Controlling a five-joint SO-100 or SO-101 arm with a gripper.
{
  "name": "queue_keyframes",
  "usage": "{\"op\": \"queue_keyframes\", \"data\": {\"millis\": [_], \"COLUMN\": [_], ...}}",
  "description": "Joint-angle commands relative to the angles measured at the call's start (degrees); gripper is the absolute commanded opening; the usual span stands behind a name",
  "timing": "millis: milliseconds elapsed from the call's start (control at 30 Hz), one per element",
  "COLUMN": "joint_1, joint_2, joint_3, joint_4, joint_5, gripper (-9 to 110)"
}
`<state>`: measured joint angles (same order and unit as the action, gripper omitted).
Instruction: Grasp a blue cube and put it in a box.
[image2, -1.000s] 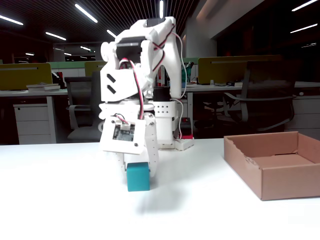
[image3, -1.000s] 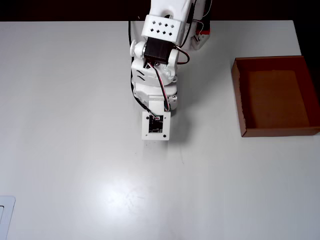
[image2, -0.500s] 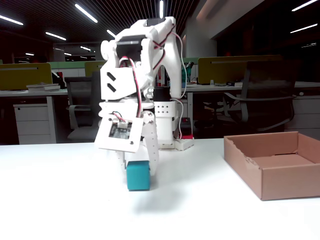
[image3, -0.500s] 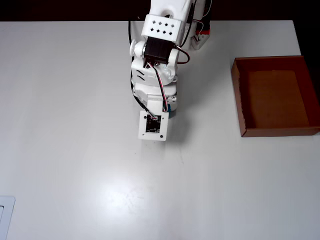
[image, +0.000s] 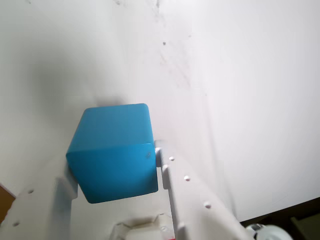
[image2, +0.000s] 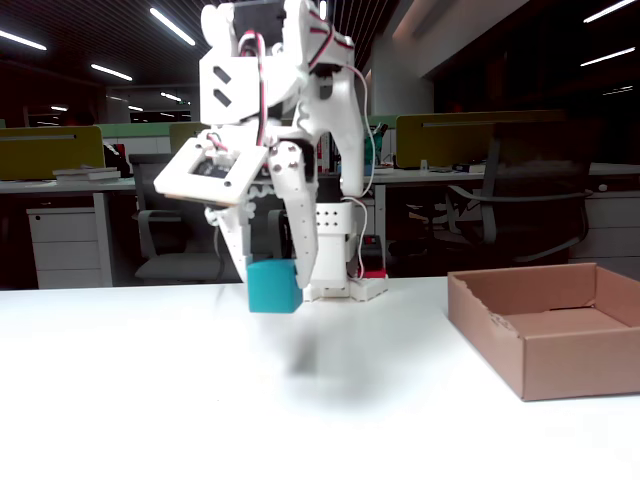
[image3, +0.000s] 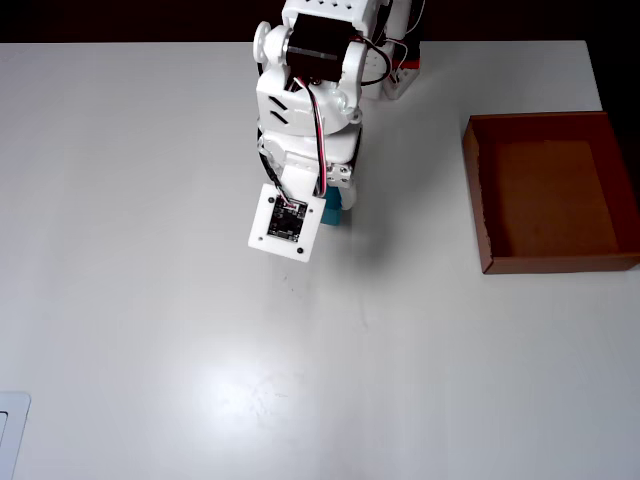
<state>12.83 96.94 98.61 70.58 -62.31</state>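
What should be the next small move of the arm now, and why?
Probably swing toward the box, at the right in the fixed view. The gripper is shut on the blue cube, which hangs clear above the table, and the box looks empty.

An office: desks (image2: 60, 185), swivel chairs (image2: 525, 190), ceiling strip lights (image2: 172, 25)

blue cube (image2: 273, 287): we see plain teal-blue
box (image2: 560, 340): we see brown cardboard
gripper (image2: 270, 292): we see white
table (image3: 150, 300): we see white
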Motion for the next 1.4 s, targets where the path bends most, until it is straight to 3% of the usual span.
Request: {"op": "queue_keyframes", "data": {"millis": [0,667,1367], "joint_1": [-1.93,-26.02,-51.42], "joint_2": [4.31,11.34,5.1], "joint_3": [-5.89,-23.03,-22.68], "joint_4": [2.55,16.44,14.15], "joint_5": [2.11,24.52,36.91], "gripper": [15,15,15]}}
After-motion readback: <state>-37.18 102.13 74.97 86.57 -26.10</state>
